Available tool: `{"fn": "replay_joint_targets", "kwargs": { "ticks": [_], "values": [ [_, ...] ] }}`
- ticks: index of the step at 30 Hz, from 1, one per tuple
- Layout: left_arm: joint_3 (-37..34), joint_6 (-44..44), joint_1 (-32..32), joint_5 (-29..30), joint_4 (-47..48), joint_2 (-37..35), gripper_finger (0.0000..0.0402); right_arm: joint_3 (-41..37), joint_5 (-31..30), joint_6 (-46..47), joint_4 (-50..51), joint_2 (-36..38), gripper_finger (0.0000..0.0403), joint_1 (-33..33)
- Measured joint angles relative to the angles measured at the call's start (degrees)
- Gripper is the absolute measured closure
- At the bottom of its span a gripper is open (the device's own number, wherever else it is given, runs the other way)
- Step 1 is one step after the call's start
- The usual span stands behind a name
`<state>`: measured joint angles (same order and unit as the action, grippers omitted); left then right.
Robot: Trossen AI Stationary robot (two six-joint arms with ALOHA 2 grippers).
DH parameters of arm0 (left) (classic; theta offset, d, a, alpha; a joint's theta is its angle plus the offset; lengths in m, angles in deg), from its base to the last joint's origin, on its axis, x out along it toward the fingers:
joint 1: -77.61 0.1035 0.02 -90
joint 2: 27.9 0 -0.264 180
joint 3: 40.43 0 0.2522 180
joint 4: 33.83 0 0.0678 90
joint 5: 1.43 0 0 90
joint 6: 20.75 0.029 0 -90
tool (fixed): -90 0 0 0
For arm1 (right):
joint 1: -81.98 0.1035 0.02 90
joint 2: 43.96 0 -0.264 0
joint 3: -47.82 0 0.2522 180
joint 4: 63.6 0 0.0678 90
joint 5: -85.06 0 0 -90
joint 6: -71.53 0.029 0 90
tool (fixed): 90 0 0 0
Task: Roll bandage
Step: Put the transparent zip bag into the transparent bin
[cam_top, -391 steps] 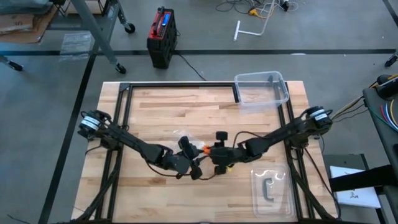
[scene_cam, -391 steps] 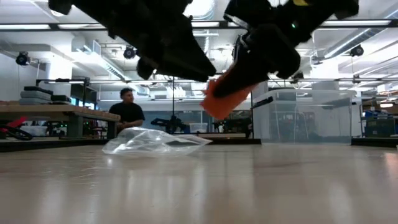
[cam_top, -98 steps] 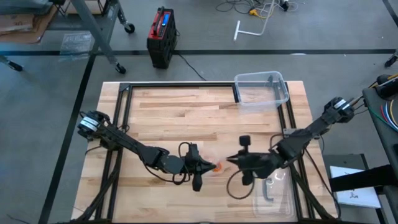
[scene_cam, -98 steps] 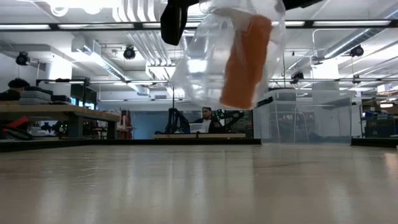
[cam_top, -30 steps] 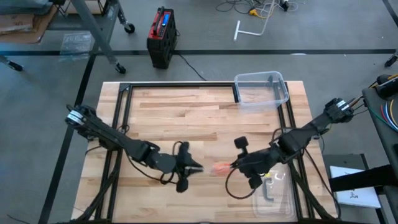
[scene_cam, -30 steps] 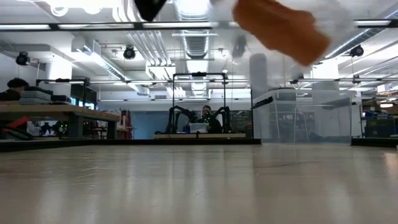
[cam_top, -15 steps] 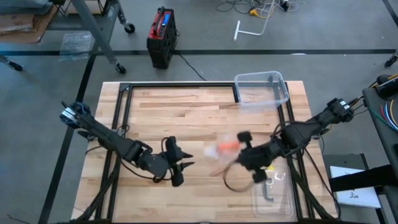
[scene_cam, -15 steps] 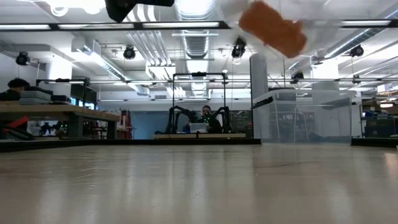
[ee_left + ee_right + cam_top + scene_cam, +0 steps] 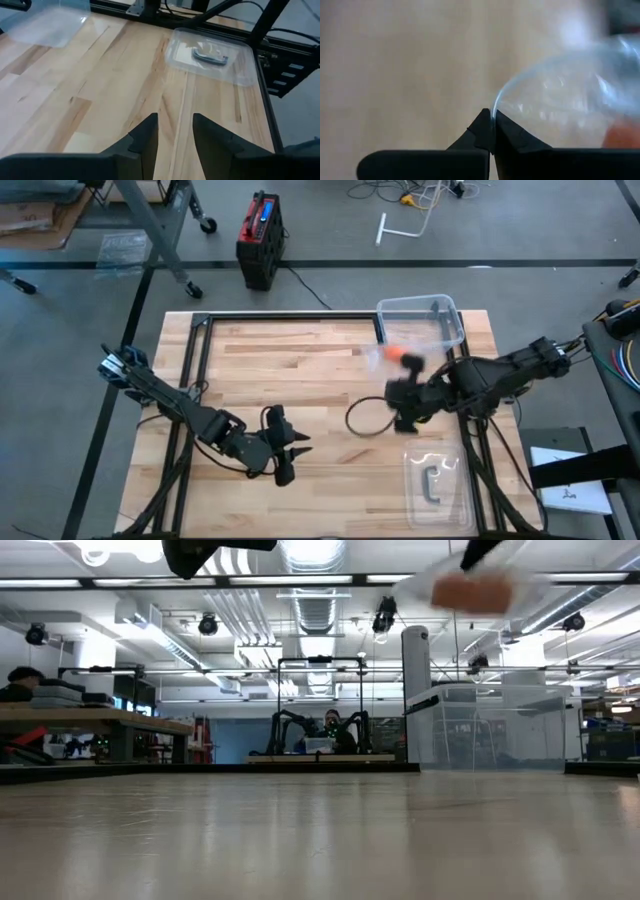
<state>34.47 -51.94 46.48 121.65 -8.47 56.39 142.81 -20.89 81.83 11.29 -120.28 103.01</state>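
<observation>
Swinging wrapper [image 9: 385, 356] with bandage [image 9: 395, 352] toward bin [image 9: 422, 327] | right jaws pinching wrapper | left jaws spread, retreated

No text, label, brand, number or sign can be read in any view; whatever may be printed on things in the room is too small to tell.

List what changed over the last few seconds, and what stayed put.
The left gripper let go and drew back, open and empty. The right gripper, shut on the plastic wrapper holding the bandage, swung it toward the clear bin. Bin and lidded tray stayed.
</observation>
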Motion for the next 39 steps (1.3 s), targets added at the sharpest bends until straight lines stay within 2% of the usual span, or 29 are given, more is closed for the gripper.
{"fn": "replay_joint_targets", "kwargs": {
  "ticks": [3, 4, 5, 7, 12, 14, 16, 19, 26, 33, 39],
  "values": [
    [0.0, 0.06, 0.0, 0.0, 0.0, 0.0, 0.0288, 0.0, 18.18, -10.28, -11.7, 0.17, 0.0403, 2.2],
    [0.0, 0.06, 0.0, 0.0, 0.0, 0.0, 0.0288, 0.03, 22.75, -13.72, -13.81, 0.38, 0.0403, 2.56],
    [0.0, 0.06, 0.0, 0.0, 0.02, 0.0, 0.0288, 0.03, 24.87, -16.1, -14.36, 0.72, 0.0403, 2.62],
    [0.0, 0.05, 0.0, -0.02, 0.02, 0.0, 0.0288, 0.04, 22.07, -17.04, -13.03, 1.41, 0.0403, 1.99],
    [-0.02, -0.07, -0.04, -0.04, 0.02, 0.0, 0.0287, 0.03, -1.86, -10.45, -0.32, 2.08, 0.0403, -1.2],
    [-0.02, -0.11, -0.04, -0.04, 0.0, 0.0, 0.0287, -0.01, -8.89, -6.24, 6.26, 2.04, 0.0403, -2.39],
    [-0.02, -0.19, -0.04, -0.06, 0.01, 0.0, 0.0288, -0.14, -13.22, -1.95, 10.17, 1.9, 0.0403, -3.44],
    [-0.04, -0.22, -0.04, -0.07, -0.02, 0.0, 0.0288, -0.84, -13.22, 0.02, 11.46, 1.67, 0.0403, -3.91],
    [-0.04, -0.42, -0.02, -0.07, -0.03, 0.0, 0.0287, -0.85, -1.6, -5.49, 4.05, 1.63, 0.0403, -3.4],
    [-0.17, 1.28, -0.02, 0.58, -1.42, 0.23, 0.029, -0.85, -1.61, -6.47, 1.45, 1.97, 0.0403, -3.44],
    [-0.55, 15.14, -0.37, 0.71, -15.52, 3.74, 0.029, -0.85, -3.52, -7.35, -0.81, 1.97, 0.0403, -3.43]
  ]
}}
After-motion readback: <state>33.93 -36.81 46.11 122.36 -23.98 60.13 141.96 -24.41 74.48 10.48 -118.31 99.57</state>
